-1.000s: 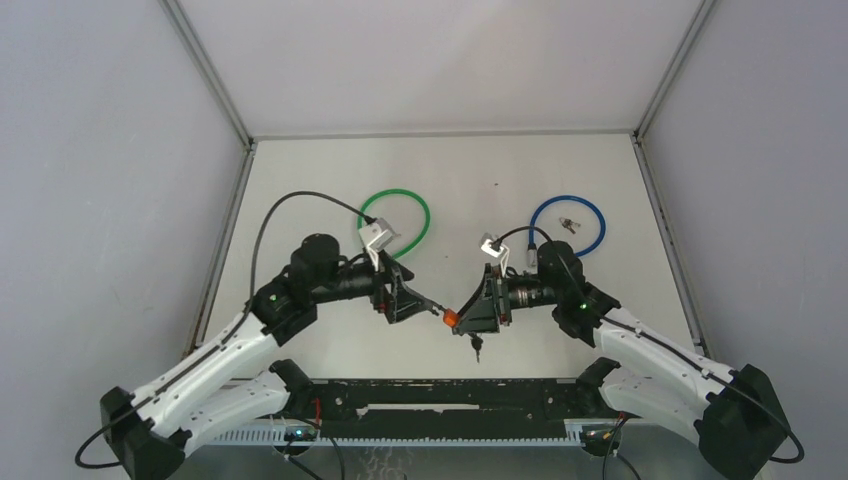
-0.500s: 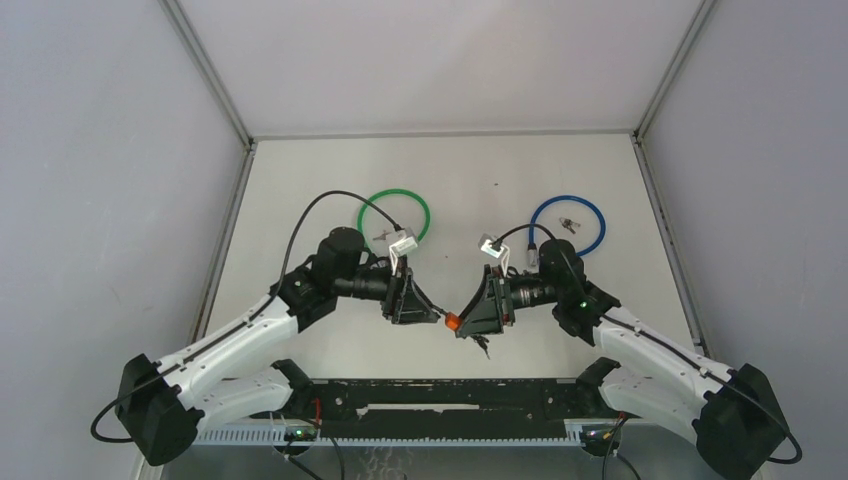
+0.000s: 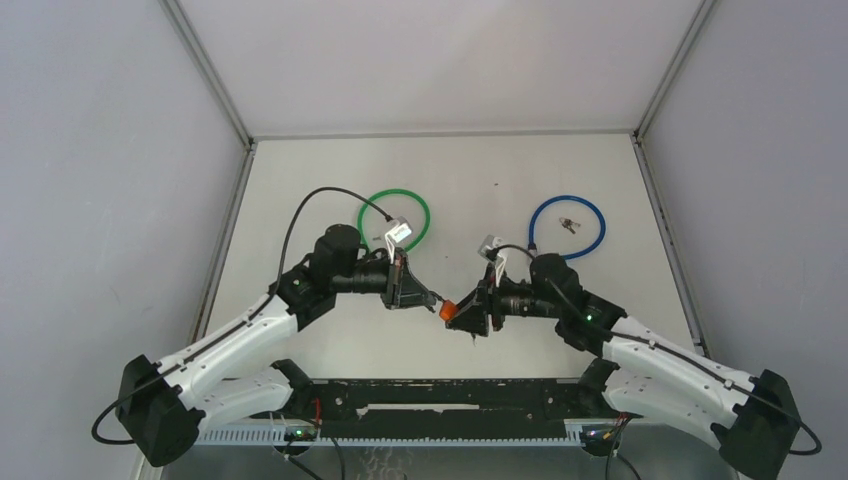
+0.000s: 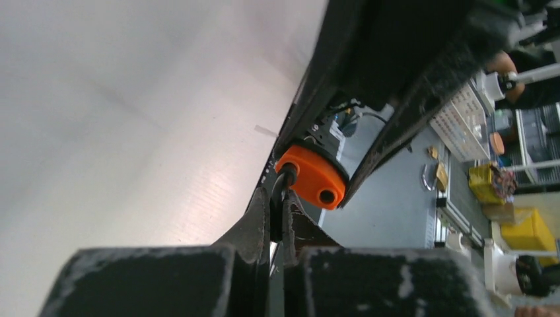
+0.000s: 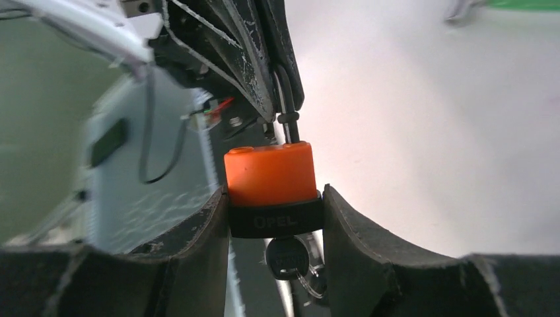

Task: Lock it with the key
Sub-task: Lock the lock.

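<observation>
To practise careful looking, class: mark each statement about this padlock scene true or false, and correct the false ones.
1. The right pincer grips the padlock by its body. True.
2. The left pincer is wide open and holds nothing. False: it is shut on the shackle.
3. A key sits in the padlock's underside. True.
4. The blue ring lies left of the green ring in the top view. False: it lies to the right.
5. Spare keys lie inside the blue ring. True.
</observation>
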You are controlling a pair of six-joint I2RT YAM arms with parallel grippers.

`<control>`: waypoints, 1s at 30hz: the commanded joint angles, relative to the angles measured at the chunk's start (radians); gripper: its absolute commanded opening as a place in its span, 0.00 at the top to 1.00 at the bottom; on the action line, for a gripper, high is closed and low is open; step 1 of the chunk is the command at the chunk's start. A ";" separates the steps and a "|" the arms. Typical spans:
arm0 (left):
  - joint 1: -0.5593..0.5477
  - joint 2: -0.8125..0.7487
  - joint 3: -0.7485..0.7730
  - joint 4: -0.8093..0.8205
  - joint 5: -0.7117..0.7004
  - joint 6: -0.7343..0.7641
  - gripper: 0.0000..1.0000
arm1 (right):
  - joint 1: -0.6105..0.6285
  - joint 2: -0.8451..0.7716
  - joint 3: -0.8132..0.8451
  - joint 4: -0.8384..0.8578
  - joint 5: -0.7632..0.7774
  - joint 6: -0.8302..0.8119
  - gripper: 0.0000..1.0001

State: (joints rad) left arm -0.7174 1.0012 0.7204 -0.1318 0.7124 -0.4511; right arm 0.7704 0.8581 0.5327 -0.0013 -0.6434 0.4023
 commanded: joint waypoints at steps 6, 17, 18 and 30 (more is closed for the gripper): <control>-0.003 0.002 0.065 0.198 -0.144 -0.188 1.00 | 0.163 -0.005 0.041 0.026 0.640 -0.102 0.37; 0.036 -0.049 0.095 0.261 -0.095 -0.158 1.00 | -0.228 -0.261 -0.151 0.336 0.144 0.331 0.10; 0.038 -0.054 0.086 0.295 -0.095 -0.174 1.00 | -0.237 -0.257 -0.182 0.411 0.125 0.380 0.10; 0.043 -0.079 0.109 0.438 -0.062 -0.274 1.00 | -0.177 -0.179 -0.256 0.782 0.067 0.326 0.09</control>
State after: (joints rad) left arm -0.6800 0.9649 0.7269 0.1860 0.6273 -0.6746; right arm 0.5774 0.6811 0.2676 0.5495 -0.5331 0.7563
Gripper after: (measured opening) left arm 0.028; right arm 0.907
